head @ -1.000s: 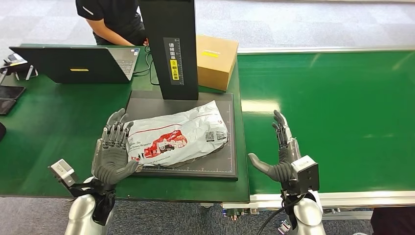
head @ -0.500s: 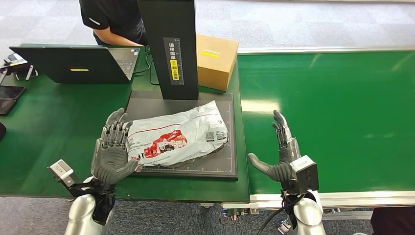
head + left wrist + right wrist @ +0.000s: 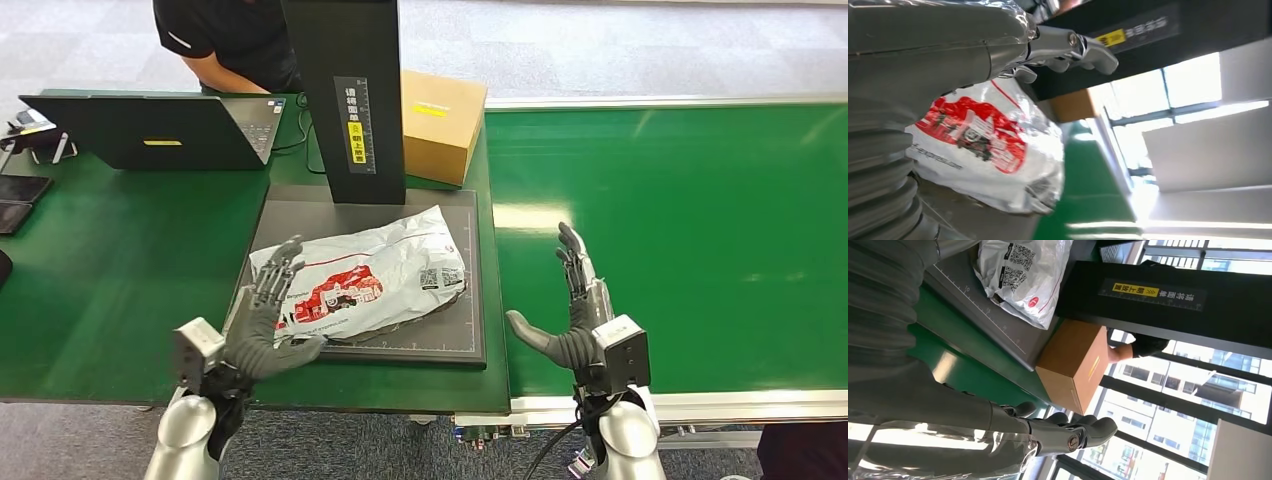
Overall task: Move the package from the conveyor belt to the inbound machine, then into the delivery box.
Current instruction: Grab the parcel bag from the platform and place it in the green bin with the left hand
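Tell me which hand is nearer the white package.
Left. The left hand is at the end of the package away from the belt; the right hand hovers apart over the conveyor belt.

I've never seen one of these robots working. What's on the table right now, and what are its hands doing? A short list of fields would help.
package: white plastic mailer bag with red print, lying on the dark scanning plate
plate: at the foot of a black upright column
left hand: fingers spread, at the bag's near-left edge; contact unclear
right hand: fingers apart, holding nothing, above the green conveyor belt
behind: cardboard box beside the column
far left: laptop; a person in a dark shirt behind it
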Tool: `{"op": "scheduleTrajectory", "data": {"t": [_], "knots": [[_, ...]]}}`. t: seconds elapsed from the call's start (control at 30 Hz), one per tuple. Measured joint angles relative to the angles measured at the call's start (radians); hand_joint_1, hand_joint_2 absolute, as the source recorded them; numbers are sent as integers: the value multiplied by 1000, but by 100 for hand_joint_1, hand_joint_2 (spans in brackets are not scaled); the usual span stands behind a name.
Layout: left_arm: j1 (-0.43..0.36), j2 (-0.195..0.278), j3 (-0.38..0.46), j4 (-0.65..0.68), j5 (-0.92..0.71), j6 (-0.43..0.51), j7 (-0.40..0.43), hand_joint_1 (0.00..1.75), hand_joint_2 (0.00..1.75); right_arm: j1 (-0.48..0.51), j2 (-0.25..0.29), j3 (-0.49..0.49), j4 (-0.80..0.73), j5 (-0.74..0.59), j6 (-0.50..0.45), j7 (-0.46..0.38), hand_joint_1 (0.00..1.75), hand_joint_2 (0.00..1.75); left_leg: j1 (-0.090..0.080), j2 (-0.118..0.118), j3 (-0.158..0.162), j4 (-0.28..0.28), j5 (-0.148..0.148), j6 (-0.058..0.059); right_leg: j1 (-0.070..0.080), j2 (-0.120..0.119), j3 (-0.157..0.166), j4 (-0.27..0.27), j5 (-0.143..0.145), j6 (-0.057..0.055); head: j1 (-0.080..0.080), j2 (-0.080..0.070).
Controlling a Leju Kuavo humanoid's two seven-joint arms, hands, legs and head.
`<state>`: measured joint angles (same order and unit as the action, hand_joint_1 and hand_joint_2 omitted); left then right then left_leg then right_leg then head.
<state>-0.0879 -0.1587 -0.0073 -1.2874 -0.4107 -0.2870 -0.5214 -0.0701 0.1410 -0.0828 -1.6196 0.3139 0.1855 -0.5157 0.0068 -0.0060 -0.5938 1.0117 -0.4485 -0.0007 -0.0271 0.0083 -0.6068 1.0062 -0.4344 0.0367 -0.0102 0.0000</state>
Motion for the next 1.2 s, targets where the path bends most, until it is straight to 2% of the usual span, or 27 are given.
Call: {"op": "scheduleTrajectory", "data": {"t": [0.23, 0.4, 0.5, 0.53, 0.63, 0.67, 1.2], "knots": [[-22, 2, -78, 24, -295, 215, 115, 0, 175, -1, 0, 0, 2, 9, -2, -2, 0, 175, 0, 0, 0, 0, 0, 0, 0, 0, 0, 0, 0, 0, 0, 0], [-57, 6, -114, 82, -507, 356, 265, 0, 175, -2, 3, 0, 4, 14, -6, -2, 0, 175, 0, 0, 0, 0, 0, 0, 0, 0, 0, 0, 0, 0, 0, 0], [-73, 7, -114, 124, -582, 395, 340, 0, 175, -1, 8, 0, 4, 16, -8, -2, 0, 175, 0, 0, 0, 0, 0, 0, 0, 0, 0, 0, 0, 0, 0, 0], [-77, 8, -113, 137, -590, 397, 349, 29, 175, -1, 8, 0, 4, 16, -8, -2, 0, 175, 0, 0, 0, 0, 0, 0, 0, 0, 0, 0, 0, 0, 0, 0], [-84, 8, -107, 168, -588, 392, 356, 160, 175, 0, 10, 0, 4, 21, -8, -1, 0, 175, 0, 0, 0, 0, 0, 0, 0, 0, 0, 0, 0, 0, 0, 0], [-86, 8, -104, 177, -585, 391, 355, 175, 175, 0, 11, 0, 4, 22, -8, -1, 0, 175, 0, 0, 0, 0, 0, 0, 0, 0, 0, 0, 0, 0, 0, 0], [-93, 10, -63, 214, -564, 413, 302, 175, 175, 0, 17, 0, 13, 27, -23, -1, 0, 175, 0, 0, 0, 0, 0, 0, 0, 0, 0, 0, 0, 0, 0, 0]]}}
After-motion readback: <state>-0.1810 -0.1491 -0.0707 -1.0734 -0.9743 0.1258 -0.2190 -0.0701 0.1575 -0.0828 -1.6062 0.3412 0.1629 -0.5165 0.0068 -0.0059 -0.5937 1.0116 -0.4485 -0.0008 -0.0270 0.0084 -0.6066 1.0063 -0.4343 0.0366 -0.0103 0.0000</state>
